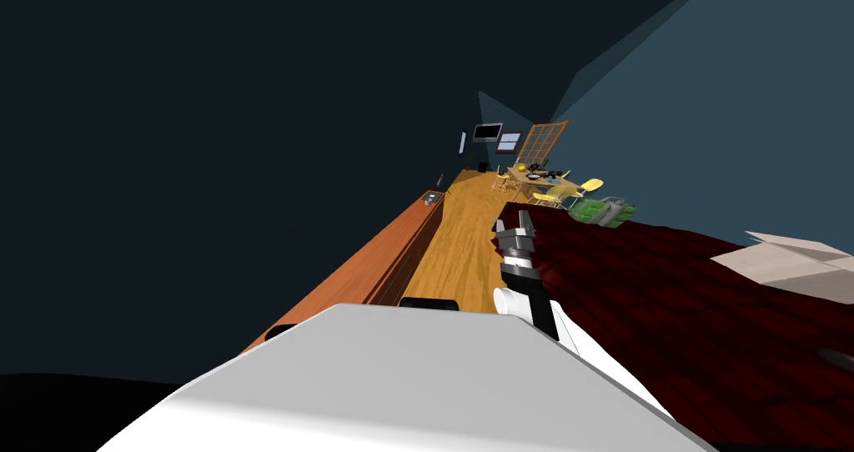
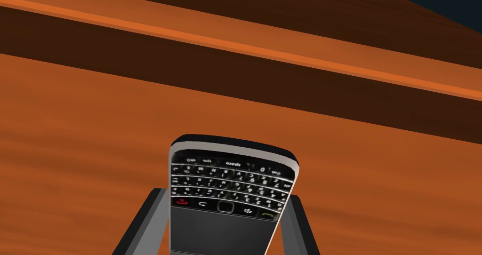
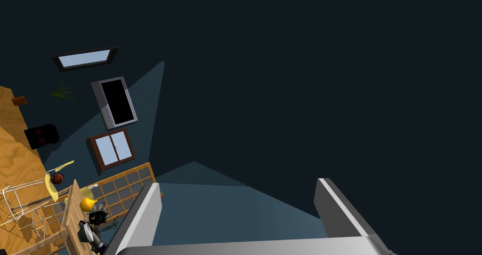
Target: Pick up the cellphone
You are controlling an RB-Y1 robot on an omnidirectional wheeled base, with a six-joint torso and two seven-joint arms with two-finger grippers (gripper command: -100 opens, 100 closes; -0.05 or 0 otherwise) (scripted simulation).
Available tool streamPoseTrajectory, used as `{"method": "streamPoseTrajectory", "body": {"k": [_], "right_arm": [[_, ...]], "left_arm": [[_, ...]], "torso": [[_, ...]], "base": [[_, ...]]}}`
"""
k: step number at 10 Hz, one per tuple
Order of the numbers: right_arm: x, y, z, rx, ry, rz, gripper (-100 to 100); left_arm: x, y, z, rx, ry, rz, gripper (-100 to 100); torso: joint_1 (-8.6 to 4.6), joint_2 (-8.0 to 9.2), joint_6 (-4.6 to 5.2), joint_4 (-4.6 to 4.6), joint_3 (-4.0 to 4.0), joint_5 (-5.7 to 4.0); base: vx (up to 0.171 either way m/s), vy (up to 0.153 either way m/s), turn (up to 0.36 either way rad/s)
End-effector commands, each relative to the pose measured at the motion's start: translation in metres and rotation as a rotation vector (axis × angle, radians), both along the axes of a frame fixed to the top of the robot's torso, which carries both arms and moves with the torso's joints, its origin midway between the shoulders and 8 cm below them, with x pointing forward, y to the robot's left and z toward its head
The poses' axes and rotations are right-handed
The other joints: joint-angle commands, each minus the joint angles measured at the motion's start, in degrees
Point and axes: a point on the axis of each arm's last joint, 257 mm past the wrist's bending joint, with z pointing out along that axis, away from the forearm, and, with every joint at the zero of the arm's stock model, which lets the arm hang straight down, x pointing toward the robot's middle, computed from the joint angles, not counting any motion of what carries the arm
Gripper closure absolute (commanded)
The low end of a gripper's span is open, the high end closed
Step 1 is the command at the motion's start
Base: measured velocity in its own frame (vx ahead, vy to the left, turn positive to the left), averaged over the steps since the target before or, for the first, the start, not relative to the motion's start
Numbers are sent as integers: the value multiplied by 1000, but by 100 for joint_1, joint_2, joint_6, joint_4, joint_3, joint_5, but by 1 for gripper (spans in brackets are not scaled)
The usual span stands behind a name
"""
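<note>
The orange wooden bench (image 2: 75,139) lies under the cellphone (image 2: 231,172), which the left hand (image 2: 225,196) clamps by its sides. Best to lift it straight off the bench, grip unchanged. The right hand (image 1: 514,224), off the bench, is released.

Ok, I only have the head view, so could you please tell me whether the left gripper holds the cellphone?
Observer: Yes, the left gripper is shut on the black keypad cellphone, its fingers pressing both sides.
Operator: Thanks, what lies behind it?
Observer: An orange-brown wooden surface crossed by a dark band.
Operator: And the right gripper?
Observer: Its thin grey fingers stand open, holding nothing.
</note>
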Motion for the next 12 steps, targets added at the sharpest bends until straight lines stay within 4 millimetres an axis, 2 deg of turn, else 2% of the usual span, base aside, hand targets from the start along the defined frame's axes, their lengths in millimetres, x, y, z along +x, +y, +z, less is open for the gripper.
{"method": "streamPoseTrajectory", "body": {"k": [1, 2, 3, 5, 6, 8, 9, 12], "right_arm": [[0, 0, 0, 0, 0, 0, 0], [0, 0, 0, 0, 0, 0, 0], [0, 0, 0, 0, 0, 0, 0], [0, 0, 0, 0, 0, 0, 0], [0, 0, 0, 0, 0, 0, 0], [0, 0, 0, 0, 0, 0, 0], [0, 0, 0, 0, 0, 0, 0], [0, 0, 0, 0, 0, 0, 0]], "left_arm": [[6, -2, 1, -3, -1, 5, 100], [17, -5, 3, -5, 1, -20, 100], [17, -5, 3, -6, -1, -9, 100], [38, -11, 7, -4, 5, -57, 100], [38, -11, 7, -6, 1, -36, 100], [56, -16, 13, 0, 8, -79, 100], [56, -16, 13, -2, 4, -61, 100], [73, -21, 18, 7, 8, -87, 100]], "torso": [[0, 0, 0, 0, 0, 0], [-1, -1, -3, 0, 0, 0], [-1, 0, -4, 0, 0, -1], [0, 1, -5, 0, 1, -1], [-1, 4, -5, 0, 2, -2], [-2, 3, -6, 0, 1, -2], [-1, 4, -5, 0, 2, -2], [-4, 1, -5, 0, 1, -2]], "base": [[-13, 5, 45], [-14, 6, 91], [-12, 6, 52], [-20, 11, 126], [-19, 6, 35], [-22, 11, 104], [-18, 9, 51], [-14, 7, 76]]}}
